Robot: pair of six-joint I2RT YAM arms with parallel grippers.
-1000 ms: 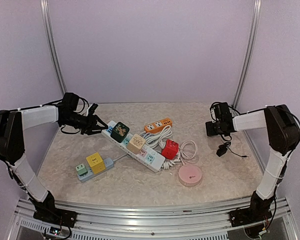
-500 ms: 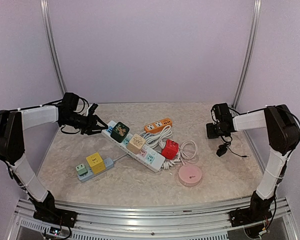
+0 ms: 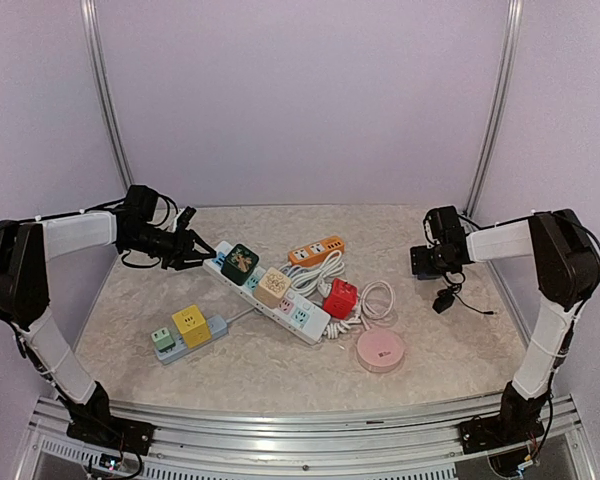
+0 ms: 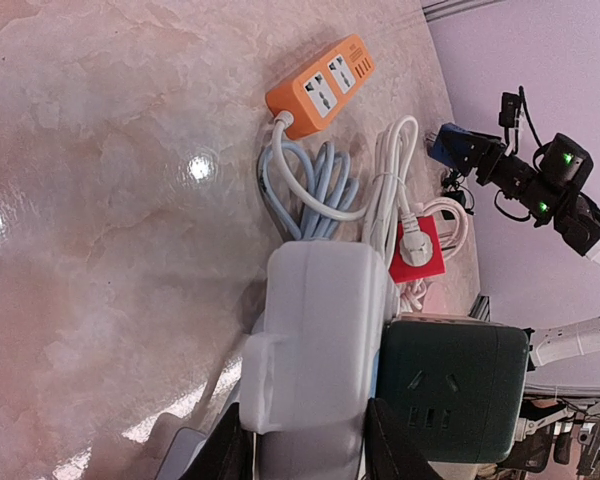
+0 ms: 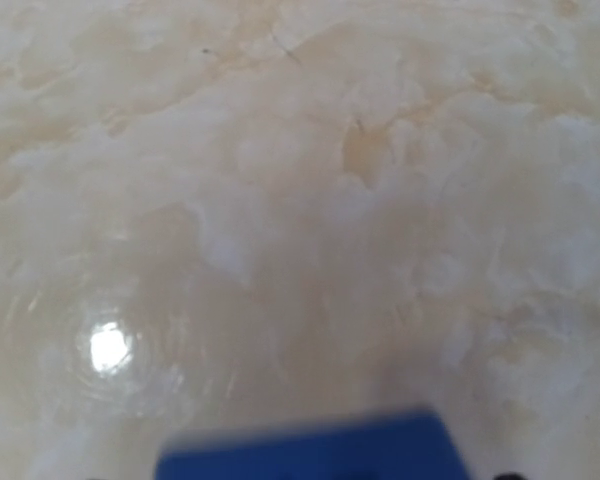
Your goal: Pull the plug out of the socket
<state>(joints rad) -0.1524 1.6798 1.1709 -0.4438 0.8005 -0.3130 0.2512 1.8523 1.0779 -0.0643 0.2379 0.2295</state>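
- Marbled beige tabletop (image 3: 280, 375) inside lilac walls, and the middle of it is crowded with sockets and coiled white leads.
- Left gripper (image 3: 198, 256) comes in from the left and is clamped on the far-left end of the white power strip (image 3: 270, 292). The wrist view shows its fingers (image 4: 232, 445) pressed to either side of that end.
- On the strip, a dark green cube adapter (image 3: 239, 263) sits right beside the grip, then a beige cube (image 3: 273, 287).
- Red cube (image 3: 339, 297) is just off the strip's right end, with the orange strip (image 3: 316, 249) behind it and the pink round puck (image 3: 380, 350) in front.
- Black plug (image 3: 442, 299) lies loose on the table at the right, well apart from every socket, its thin lead trailing right.
- Right gripper (image 3: 422, 260) hangs just beside that plug. Its jaws are wide apart; its own camera gives only table and a blue blur (image 5: 315, 450).
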